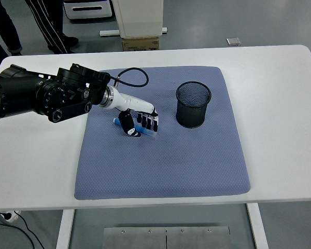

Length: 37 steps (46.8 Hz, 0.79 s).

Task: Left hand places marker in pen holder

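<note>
A blue marker (117,121) lies on the blue-grey mat (160,155), left of centre; both its ends show and its middle is partly under my left hand (140,124). The hand comes in from the left on a black arm. Its fingers curl down around the marker, thumb on the near side and fingers on the far side. The marker seems to rest on the mat still. A black mesh pen holder (193,104) stands upright on the mat, to the right of the hand and apart from it. The right hand is out of view.
The mat covers the middle of the white table (280,104). A black cable (132,78) loops above my left wrist. People's legs (46,21) and a white cabinet (140,18) stand beyond the table's far edge.
</note>
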Available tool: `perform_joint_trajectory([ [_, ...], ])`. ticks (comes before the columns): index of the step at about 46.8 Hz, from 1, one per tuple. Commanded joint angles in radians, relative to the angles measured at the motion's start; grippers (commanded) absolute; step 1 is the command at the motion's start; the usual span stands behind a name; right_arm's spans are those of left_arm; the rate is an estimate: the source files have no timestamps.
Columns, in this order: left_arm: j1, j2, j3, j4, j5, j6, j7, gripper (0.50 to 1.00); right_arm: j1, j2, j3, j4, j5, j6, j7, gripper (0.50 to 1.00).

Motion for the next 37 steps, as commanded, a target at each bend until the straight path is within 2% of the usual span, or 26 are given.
perform_joint_trajectory([
  [1,0.0,-0.001,0.0,0.0,0.013,0.0,0.0,0.563,0.0,0.0,0.0,0.0,0.0,-0.001,0.0,1.0],
  [18,0.002,0.0,0.0,0.0,0.018,0.005,0.0,0.555,0.0,0.0,0.0,0.0,0.0,-0.001,0.0,1.0],
  [22,0.002,0.005,0.0,0.0,0.016,0.005,-0.001,0.5,0.0,0.0,0.0,0.0,0.0,-0.001,0.0,1.0],
  [37,-0.011,0.012,-0.002,0.002,0.01,0.0,-0.031,0.5,0.0,0.0,0.0,0.0,0.0,0.0,0.0,1.0],
])
